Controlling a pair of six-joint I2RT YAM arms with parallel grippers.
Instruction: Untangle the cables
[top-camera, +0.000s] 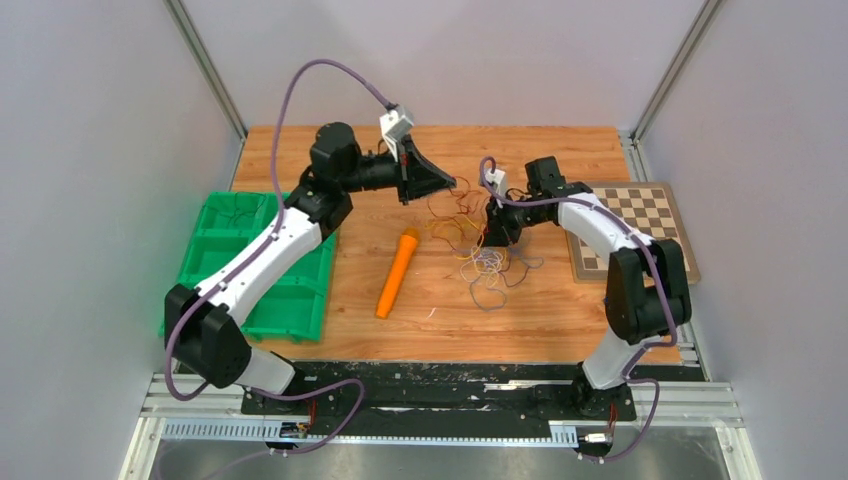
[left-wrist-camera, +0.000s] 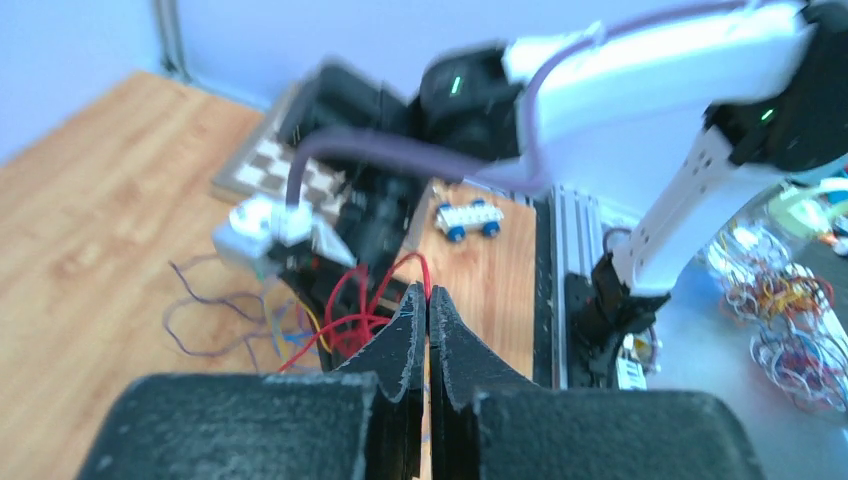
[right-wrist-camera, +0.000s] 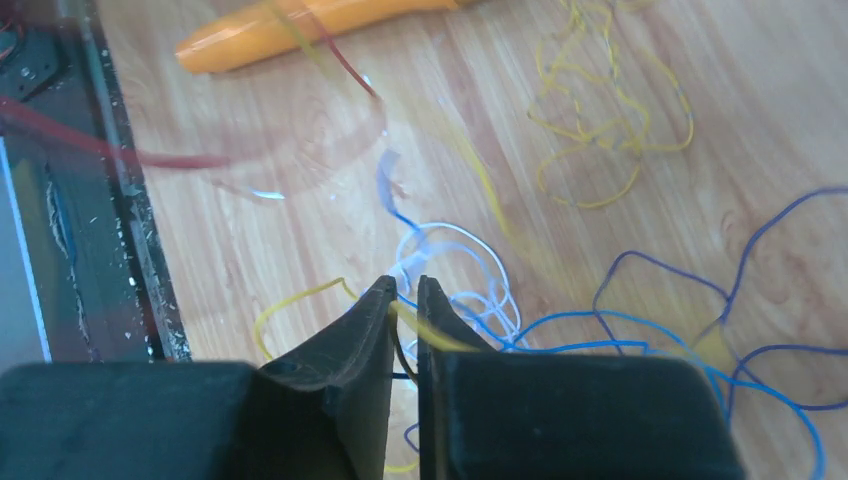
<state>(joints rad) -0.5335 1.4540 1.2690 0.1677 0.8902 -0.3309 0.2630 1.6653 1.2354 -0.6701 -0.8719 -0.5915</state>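
Observation:
The cables (top-camera: 482, 258) lie in a loose tangle of orange-red, yellow, blue, purple and white wires at mid-table. My left gripper (top-camera: 452, 182) hovers over the tangle's far-left side. In the left wrist view it (left-wrist-camera: 428, 292) is shut on a red cable (left-wrist-camera: 350, 312) that loops down to the table. My right gripper (top-camera: 497, 238) points down into the tangle. In its wrist view its jaws (right-wrist-camera: 403, 284) stand slightly apart, with a yellow cable (right-wrist-camera: 290, 299) running slack through the narrow gap. Blue cables (right-wrist-camera: 600, 321), purple cables (right-wrist-camera: 655, 266) and a yellow bundle (right-wrist-camera: 600, 135) lie around it.
An orange toy microphone (top-camera: 397, 272) lies left of the tangle. A green compartment bin (top-camera: 200, 240) stands at the left edge, under the left arm. A chessboard (top-camera: 640, 225) lies at the right. A small toy car (left-wrist-camera: 468, 218) sits near the front rail.

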